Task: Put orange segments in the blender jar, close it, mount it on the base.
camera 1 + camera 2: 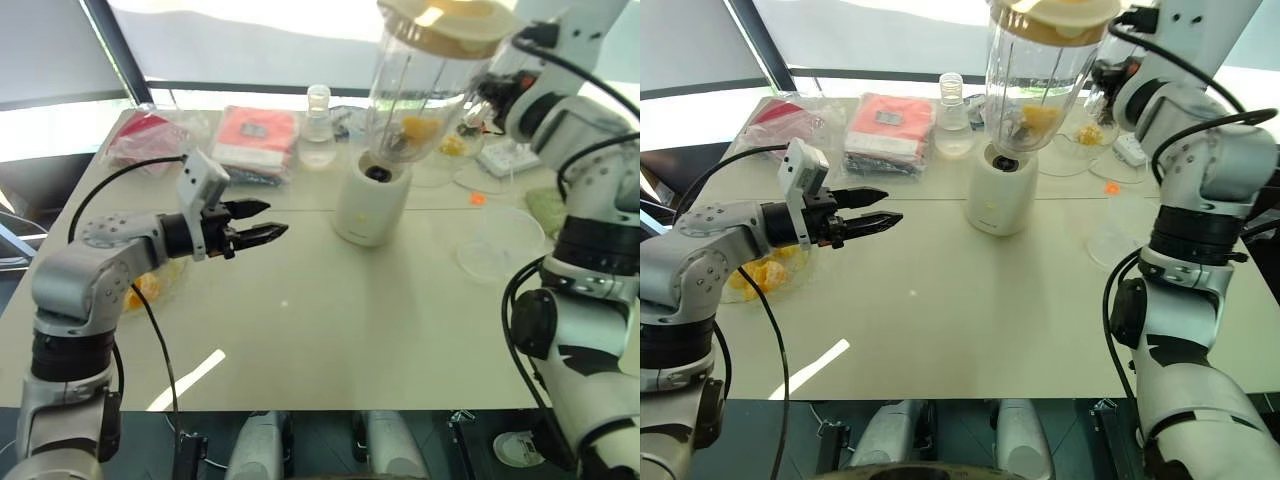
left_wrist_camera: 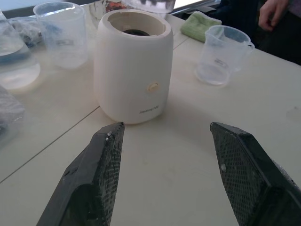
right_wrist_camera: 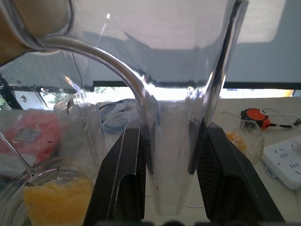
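Clear plastic blender jar (image 1: 425, 85), lidded with orange segments (image 1: 418, 128) inside, is clamped at its handle by the right gripper (image 3: 169, 155) and held just above the base (image 1: 371, 197). Mounting remains. Beyond the spread, empty left gripper (image 1: 258, 222), the base stands.

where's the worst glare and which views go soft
Eye views: the windows behind the blender jar are blown out, and a sunlit streak lies on the table. Right wrist view: backlit, the jar handle warps what's behind it. Left wrist view: the end effector fingers look soft, the base sharper.
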`<state>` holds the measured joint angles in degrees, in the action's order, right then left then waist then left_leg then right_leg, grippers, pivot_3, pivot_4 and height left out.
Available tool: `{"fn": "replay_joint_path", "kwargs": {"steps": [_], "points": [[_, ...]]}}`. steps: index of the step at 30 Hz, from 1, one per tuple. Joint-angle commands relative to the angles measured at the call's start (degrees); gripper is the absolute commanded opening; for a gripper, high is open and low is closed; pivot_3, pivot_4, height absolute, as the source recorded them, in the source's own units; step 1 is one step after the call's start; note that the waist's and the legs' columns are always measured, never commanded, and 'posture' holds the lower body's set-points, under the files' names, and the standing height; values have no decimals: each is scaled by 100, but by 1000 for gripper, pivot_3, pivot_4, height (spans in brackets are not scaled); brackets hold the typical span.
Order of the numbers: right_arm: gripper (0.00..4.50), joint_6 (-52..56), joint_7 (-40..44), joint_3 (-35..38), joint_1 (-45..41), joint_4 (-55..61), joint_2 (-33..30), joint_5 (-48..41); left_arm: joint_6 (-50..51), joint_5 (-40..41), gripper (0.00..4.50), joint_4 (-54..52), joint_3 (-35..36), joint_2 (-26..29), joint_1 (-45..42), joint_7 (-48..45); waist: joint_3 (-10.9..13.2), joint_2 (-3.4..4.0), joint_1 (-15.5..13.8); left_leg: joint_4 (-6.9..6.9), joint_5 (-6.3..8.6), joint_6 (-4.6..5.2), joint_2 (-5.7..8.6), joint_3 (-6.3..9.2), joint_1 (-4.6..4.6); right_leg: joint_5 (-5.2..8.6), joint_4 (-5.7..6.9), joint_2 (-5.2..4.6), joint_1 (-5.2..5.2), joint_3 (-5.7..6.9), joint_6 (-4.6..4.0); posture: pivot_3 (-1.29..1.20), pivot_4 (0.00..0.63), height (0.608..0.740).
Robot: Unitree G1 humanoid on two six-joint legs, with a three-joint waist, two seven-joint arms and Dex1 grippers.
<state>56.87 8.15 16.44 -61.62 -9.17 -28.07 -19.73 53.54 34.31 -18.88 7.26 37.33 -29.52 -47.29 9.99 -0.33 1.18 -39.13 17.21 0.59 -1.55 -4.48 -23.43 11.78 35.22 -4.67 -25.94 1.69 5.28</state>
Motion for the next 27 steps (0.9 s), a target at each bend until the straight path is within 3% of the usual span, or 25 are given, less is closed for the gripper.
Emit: {"fn": "replay_joint_path", "kwargs": {"steps": [1, 15, 27], "points": [[953, -453, 114, 33, -137, 17, -39, 25, -62, 111, 3016, -261, 66, -30, 53, 177, 1, 0, -21, 0, 0, -1, -1, 0, -2, 0, 0, 0, 0, 1, 0, 0, 150, 740], [953, -1042, 519, -449, 224, -543, -329, 463, -175, 178, 3016, -251, -94, -116, 122, 410, 0, -2, -36, -4, -7, -12, 2, -2, 8, -1, 4, -1, 15, 4, 0, 0, 150, 740], [953, -1833, 778, -552, 44, -1899, -254, 556, -306, 142, 3016, -253, -218, -225, 210, 541, -3, -6, -33, -8, -9, -16, 2, 1, 60, 0, -2, -2, 73, 4, -1, 0, 150, 740]]}}
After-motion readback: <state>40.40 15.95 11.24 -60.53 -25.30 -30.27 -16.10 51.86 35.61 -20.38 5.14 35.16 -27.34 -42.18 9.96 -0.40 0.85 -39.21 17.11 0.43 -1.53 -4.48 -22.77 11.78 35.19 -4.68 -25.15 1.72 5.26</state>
